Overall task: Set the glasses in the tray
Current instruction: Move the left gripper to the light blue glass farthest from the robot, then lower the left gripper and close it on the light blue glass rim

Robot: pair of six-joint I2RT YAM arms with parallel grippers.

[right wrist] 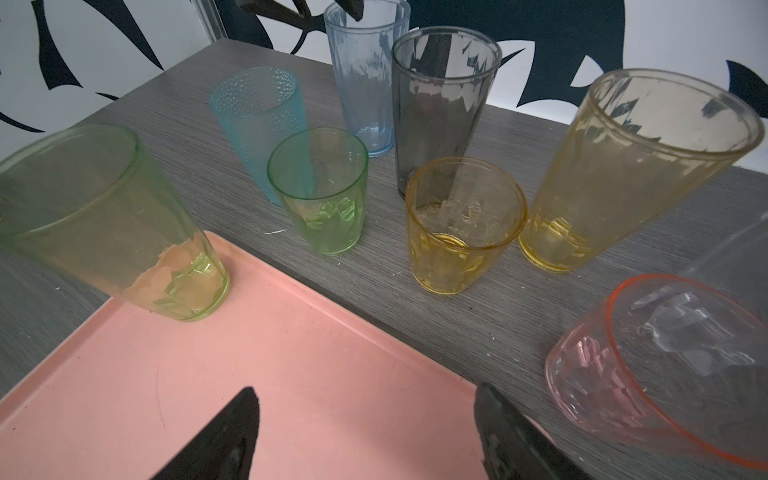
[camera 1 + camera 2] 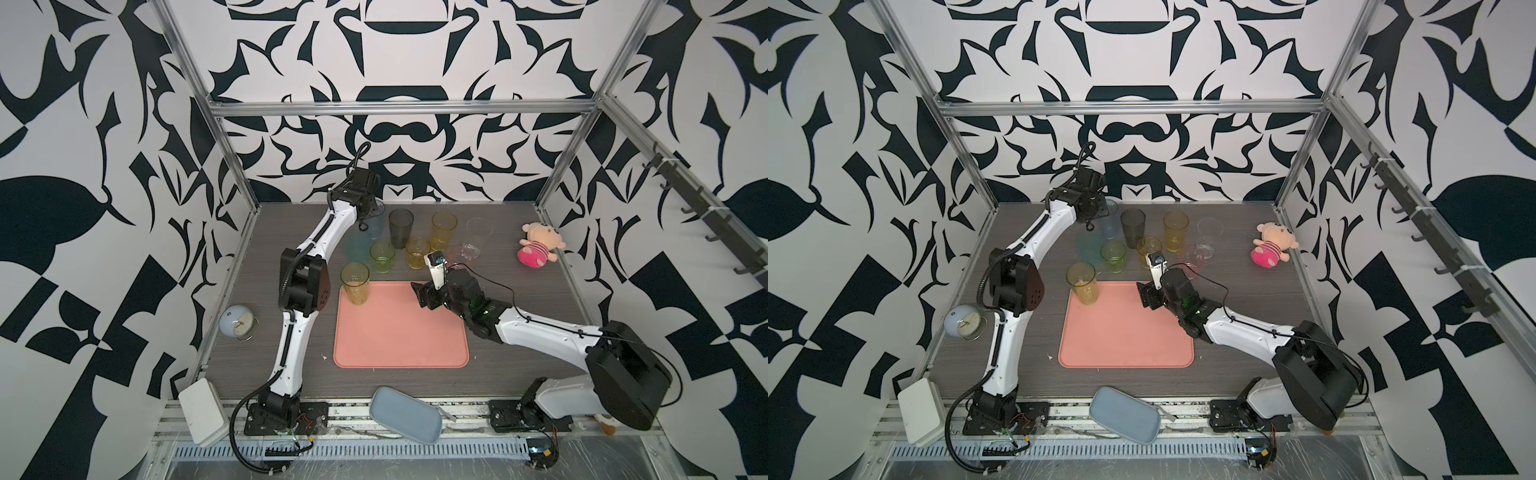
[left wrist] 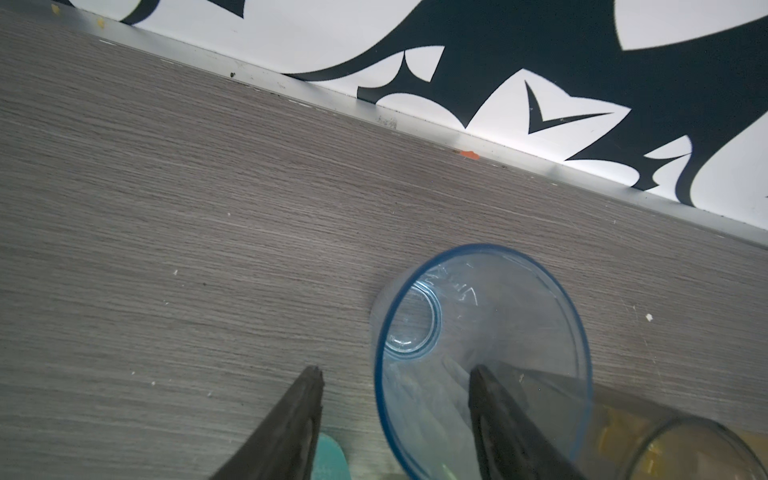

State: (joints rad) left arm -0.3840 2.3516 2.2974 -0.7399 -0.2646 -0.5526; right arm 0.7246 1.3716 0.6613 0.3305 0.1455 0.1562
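The salmon-pink tray (image 2: 399, 332) lies mid-table, with a yellow-green glass (image 2: 355, 284) upright in its far left corner. Behind it on the table stand several more glasses: blue (image 3: 482, 353), smoky grey (image 2: 401, 228), amber (image 2: 444, 230), teal (image 1: 262, 124), green (image 2: 382, 257), orange (image 2: 417, 252), pink (image 1: 648, 374) and clear (image 2: 478, 237). My left gripper (image 3: 397, 370) is open astride the blue glass's rim, one finger inside and one outside, with a gap showing. My right gripper (image 1: 365, 388) hangs open and empty over the tray's far right corner.
A pink plush toy (image 2: 538, 249) sits at the back right. An alarm clock (image 2: 239, 324) lies at the left edge. A blue-grey dish (image 2: 405, 413) and a white box (image 2: 201, 409) rest at the front. The back wall rail (image 3: 415, 124) runs close behind the blue glass.
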